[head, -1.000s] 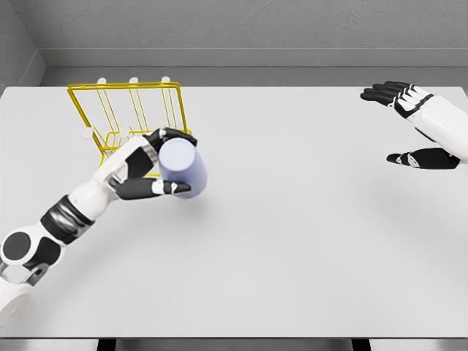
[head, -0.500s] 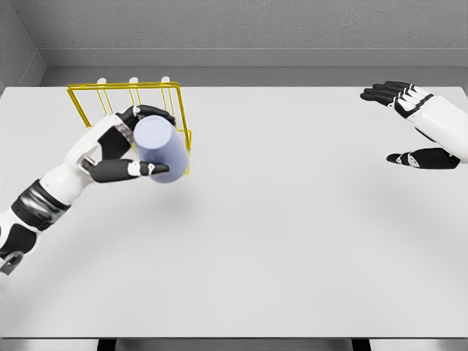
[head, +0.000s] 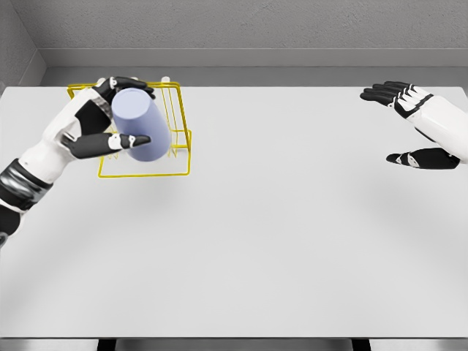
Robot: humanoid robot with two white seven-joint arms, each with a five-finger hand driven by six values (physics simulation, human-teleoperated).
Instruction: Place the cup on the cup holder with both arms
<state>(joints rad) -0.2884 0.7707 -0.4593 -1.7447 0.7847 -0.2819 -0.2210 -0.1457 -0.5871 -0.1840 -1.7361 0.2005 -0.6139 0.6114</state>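
- The left hand is wrapped around the cup, with the thumb low on its side and the fingers curled over the top.
- The cup is pale purple-blue and looks like a plain round tube.
- It is tilted, with its flat top end facing up and to the left.
- The cup is up in the air, off the table.
- It is in front of the yellow wire rack, so it hides part of the rack.
- You cannot tell if the cup touches the wires.
- The rack sits on the table at the far left, with thin upright pegs and a square frame lying flat at its base.
- The left arm comes in from the left edge, white with a dark band near the wrist.
- The right hand is far away at the right side of the table, well apart from the cup and the rack.
- Its fingers are spread out and loose, and it is grasping nothing.
- The table is a big white top, and a grey wall stands behind it.
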